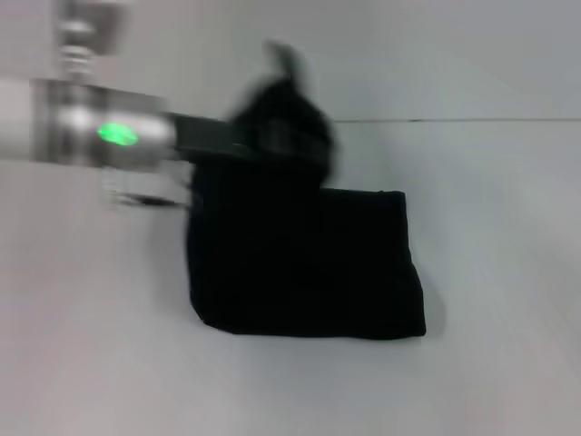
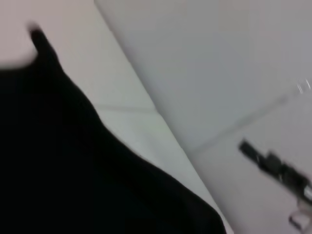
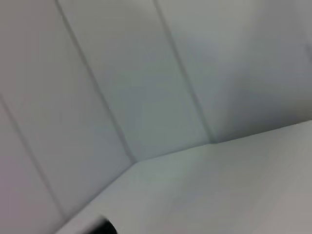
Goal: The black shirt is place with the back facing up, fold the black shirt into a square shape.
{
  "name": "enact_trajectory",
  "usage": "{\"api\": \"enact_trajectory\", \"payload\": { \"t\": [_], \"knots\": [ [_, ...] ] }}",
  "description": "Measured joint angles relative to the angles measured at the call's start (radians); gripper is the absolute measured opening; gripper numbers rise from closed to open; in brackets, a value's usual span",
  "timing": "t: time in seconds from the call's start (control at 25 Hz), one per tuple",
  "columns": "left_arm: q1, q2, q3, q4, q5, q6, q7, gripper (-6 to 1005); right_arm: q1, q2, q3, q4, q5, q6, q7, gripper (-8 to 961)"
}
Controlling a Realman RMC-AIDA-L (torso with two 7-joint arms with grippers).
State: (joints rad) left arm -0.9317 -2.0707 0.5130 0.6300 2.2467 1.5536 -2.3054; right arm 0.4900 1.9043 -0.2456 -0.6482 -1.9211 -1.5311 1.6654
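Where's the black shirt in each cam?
Head view: black shirt at centre on the white table, folded roughly square, its far left part raised at the left gripper.
Left wrist view: fills the near side.
Right wrist view: not identifiable; only a dark sliver at the edge.
Shared landmark: the white table.

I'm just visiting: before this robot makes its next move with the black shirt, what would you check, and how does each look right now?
1. The black shirt is folded to a compact, roughly square block on the table: ok.
2. Its far corner lies flat: not ok, fabric is lifted up there.
3. The left hand is at that lifted fabric: ok.
4. Left hand's grip is secure: cannot tell.
5. The right hand is clear of the shirt: ok.
6. The table around the shirt is free of clutter: ok.
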Motion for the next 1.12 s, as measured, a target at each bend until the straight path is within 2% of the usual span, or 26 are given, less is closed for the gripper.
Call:
{"api": "enact_trajectory", "payload": {
  "t": [0.08, 0.12, 0.16, 0.2, 0.28, 0.36, 0.44, 0.56, 0.68, 0.76, 0.92, 1.04, 1.12],
  "knots": [
    [-0.034, -0.063, 0.064, -0.011, -0.001, -0.056, 0.001, 180, -0.029, -0.028, 0.028, 0.000, 0.003, -0.017, 0.001, 835],
    [-0.043, -0.087, 0.096, -0.030, -0.009, -0.094, 0.002, 183, -0.042, -0.041, 0.038, 0.000, 0.004, -0.023, 0.001, 835],
    [-0.051, -0.100, 0.130, -0.075, -0.042, -0.155, 0.013, 186, -0.050, -0.050, 0.043, -0.001, 0.004, -0.030, 0.001, 835],
    [-0.055, -0.103, 0.150, -0.130, -0.079, -0.201, 0.034, 189, -0.058, -0.059, 0.046, -0.001, 0.007, -0.038, 0.000, 835],
    [-0.058, -0.102, 0.177, -0.296, -0.196, -0.323, 0.119, 195, -0.068, -0.072, 0.047, -0.002, 0.013, -0.045, -0.001, 835],
    [-0.043, -0.103, 0.174, -0.421, -0.296, -0.384, 0.231, 201, -0.070, -0.076, 0.044, -0.007, 0.013, -0.046, -0.002, 835],
    [-0.014, -0.106, 0.163, -0.504, -0.393, -0.384, 0.363, 206, -0.068, -0.076, 0.039, -0.012, 0.011, -0.045, -0.002, 834],
    [0.027, -0.106, 0.158, -0.550, -0.454, -0.303, 0.458, 215, -0.063, -0.075, 0.037, -0.012, 0.006, -0.045, 0.001, 834],
    [0.060, -0.105, 0.157, -0.522, -0.462, -0.180, 0.493, 224, -0.055, -0.073, 0.023, -0.011, -0.010, -0.042, 0.036, 834],
    [0.087, -0.100, 0.155, -0.469, -0.475, -0.072, 0.509, 305, -0.049, -0.074, 0.000, -0.011, -0.028, -0.038, 0.088, 834],
    [0.163, -0.092, 0.150, -0.334, -0.489, 0.012, 0.507, 467, -0.010, -0.092, -0.082, -0.010, -0.111, -0.038, 0.236, 834],
    [0.229, -0.066, 0.182, -0.239, -0.478, 0.025, 0.537, 612, 0.043, -0.102, -0.152, 0.004, -0.201, -0.038, 0.348, 834],
    [0.259, -0.041, 0.220, -0.209, -0.474, 0.034, 0.567, 709, 0.093, -0.095, -0.195, 0.028, -0.280, -0.020, 0.408, 834]
  ]
}}
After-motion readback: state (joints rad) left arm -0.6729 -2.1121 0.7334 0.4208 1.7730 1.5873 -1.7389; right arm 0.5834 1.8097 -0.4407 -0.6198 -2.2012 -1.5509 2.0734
